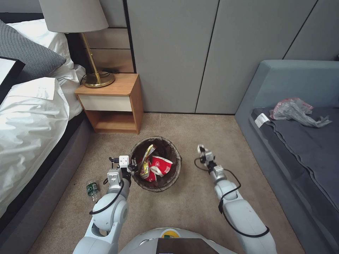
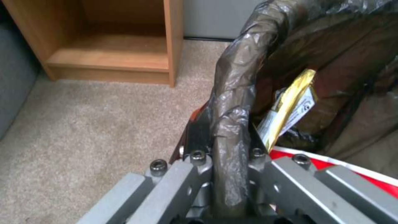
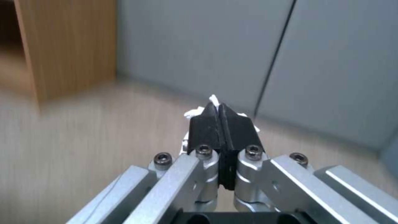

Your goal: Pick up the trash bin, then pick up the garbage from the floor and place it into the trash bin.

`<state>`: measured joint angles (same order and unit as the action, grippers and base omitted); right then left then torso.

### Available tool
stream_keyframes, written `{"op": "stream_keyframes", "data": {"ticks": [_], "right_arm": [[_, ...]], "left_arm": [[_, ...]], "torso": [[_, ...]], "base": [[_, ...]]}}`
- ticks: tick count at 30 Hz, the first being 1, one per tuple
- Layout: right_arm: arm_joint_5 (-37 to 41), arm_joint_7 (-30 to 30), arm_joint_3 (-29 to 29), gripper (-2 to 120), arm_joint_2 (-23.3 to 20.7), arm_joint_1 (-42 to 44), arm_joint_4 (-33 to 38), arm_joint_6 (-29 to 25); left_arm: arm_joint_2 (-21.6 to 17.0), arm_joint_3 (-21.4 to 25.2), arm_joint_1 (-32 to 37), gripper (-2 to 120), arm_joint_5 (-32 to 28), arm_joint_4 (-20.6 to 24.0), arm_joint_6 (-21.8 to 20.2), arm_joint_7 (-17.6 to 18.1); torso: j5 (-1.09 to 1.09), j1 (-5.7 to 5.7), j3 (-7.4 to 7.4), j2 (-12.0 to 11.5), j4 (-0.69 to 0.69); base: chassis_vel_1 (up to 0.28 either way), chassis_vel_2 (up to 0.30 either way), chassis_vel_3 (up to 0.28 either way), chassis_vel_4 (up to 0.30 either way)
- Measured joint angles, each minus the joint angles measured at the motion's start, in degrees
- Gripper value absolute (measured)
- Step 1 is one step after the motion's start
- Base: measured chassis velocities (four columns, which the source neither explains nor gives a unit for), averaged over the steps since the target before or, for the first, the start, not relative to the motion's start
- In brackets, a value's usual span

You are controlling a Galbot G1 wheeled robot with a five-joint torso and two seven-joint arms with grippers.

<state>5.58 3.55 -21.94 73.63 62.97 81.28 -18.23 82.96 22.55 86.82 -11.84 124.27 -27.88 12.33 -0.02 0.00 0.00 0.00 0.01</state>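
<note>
I had the robot facing a beige short-pile carpet point(image 1: 197, 197), with a bed point(image 1: 31, 123) in rumpled white linen on its left and a grey-blue upholstered sofa point(image 1: 282, 88) on its right, a crumpled plastic bag point(image 1: 296, 112) lying on the dark seat. Against the flat grey wall panels stood one boxy wooden nightstand point(image 1: 114, 106) with a brass lamp point(image 1: 93, 67) on top.

The trash bin point(image 1: 175, 169) sat between the two arms, round and lined with a glossy, wrinkled dark brown bag folded over the rim. Inside I counted one red-and-white paper cup point(image 1: 161, 164), a shiny yellow snack wrapper point(image 1: 147, 160) standing on edge, and some more red material beneath them (too tangled to sort out).

The left gripper point(image 1: 133, 166) was at the bin's near-left rim; in the left wrist view its fingers point(image 2: 199, 133) were clamped narrow on that bagged rim point(image 2: 232, 124), one inside and one outside.

The right gripper point(image 1: 201, 149) hung over the carpet just right of the bin, its black pads point(image 3: 207, 127) pressed together on a scrap of crumpled white paper point(image 3: 195, 112) poking out past the tips.

One small green bottle point(image 1: 92, 189) lay on its side on the carpet beside the left arm, near the bed.
</note>
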Motion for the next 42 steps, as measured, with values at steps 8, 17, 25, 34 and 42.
{"op": "stream_keyframes", "data": {"ticks": [8,17,25,34,42], "right_arm": [[9.0,9.5,-1.0,0,-1.9,0.0,23.7,-4.2],[17.1,19.3,10.2,0,-6.8,3.4,34.7,-4.1],[12.2,18.2,20.9,0,-9.3,3.3,30.2,-3.8],[9.1,17.7,23.6,0,-7.7,3.8,24.1,-5.3],[8.1,17.4,23.1,0,-7.5,4.4,21.1,-6.0]], "left_arm": [[-0.2,-0.3,0.3,0,0.0,-0.2,0.0,0.0],[-0.3,-1.6,0.4,0,-0.6,-0.5,-0.5,-0.1],[-0.1,-2.0,0.4,0,-0.6,-0.5,-0.7,-0.1],[0.0,-1.9,0.3,0,-0.8,-0.3,-0.7,-0.1],[0.0,-1.8,0.2,0,-0.9,-0.1,-0.7,0.0]], "torso": [[0.0,0.0,0.0,0.0,0.0],[0.01,0.0,0.0,0.0,-0.02],[0.02,0.0,0.0,0.0,0.0],[0.02,0.0,0.0,0.0,-0.01],[0.02,0.0,0.0,0.0,-0.01]], "base": [[0.0,0.0,0.0,0.0],[0.0,0.0,0.0,0.0],[0.0,0.0,0.0,0.0],[0.0,0.0,0.0,0.0],[0.0,0.0,0.0,0.0]]}}
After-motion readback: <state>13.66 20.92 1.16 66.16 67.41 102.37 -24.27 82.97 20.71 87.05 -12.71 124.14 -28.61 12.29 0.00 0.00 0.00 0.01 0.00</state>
